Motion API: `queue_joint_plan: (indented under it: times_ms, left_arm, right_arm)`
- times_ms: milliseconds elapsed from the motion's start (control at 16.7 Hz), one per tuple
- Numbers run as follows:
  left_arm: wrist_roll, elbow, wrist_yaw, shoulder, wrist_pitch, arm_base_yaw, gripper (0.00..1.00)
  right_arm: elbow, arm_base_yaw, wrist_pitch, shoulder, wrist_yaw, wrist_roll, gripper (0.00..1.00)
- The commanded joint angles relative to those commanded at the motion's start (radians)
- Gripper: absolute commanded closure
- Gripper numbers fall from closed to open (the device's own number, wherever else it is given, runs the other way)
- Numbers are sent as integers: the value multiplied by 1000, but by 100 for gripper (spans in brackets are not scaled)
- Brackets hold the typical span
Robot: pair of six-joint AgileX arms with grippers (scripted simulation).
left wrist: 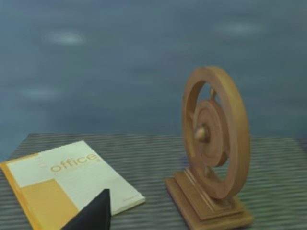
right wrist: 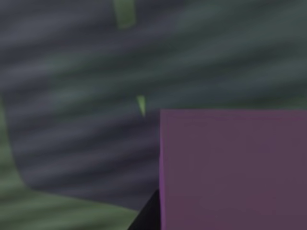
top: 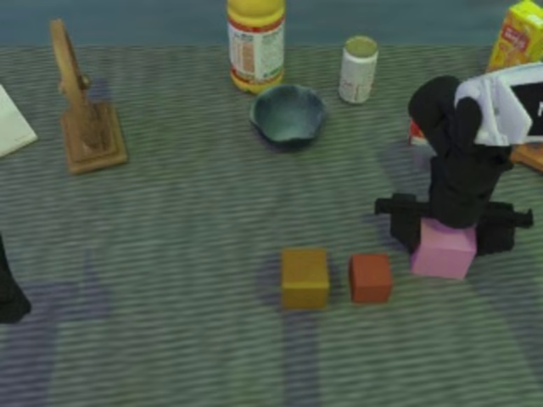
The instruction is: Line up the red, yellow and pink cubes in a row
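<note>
My right gripper (top: 451,227) sits over the pink cube (top: 443,252), beside the red cube (top: 371,278); jaw state unclear.

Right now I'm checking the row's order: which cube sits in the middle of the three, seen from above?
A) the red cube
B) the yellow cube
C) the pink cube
A: in the top view the red cube lies between the yellow cube on its left and the pink cube on its right, where the right gripper is.

Right gripper (top: 447,227) lowered, jaws spread wide; left arm (top: 10,292) parked at left edge.
</note>
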Motion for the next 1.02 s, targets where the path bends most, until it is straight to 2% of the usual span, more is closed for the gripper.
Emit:
queue_joint_plan:
  times_ms: [480,840,1020]
  left_arm:
    - [0,0,0,0,0,0,0]
    - [0,0,0,0,0,0,0]
    - [0,0,0,0,0,0,0]
  right_arm:
    - [12,-2,-23,-20,5,-1,100]
    - [112,5,-216,-105,4,-3,100]
    - [130,6,-244,-124,4,-4,100]
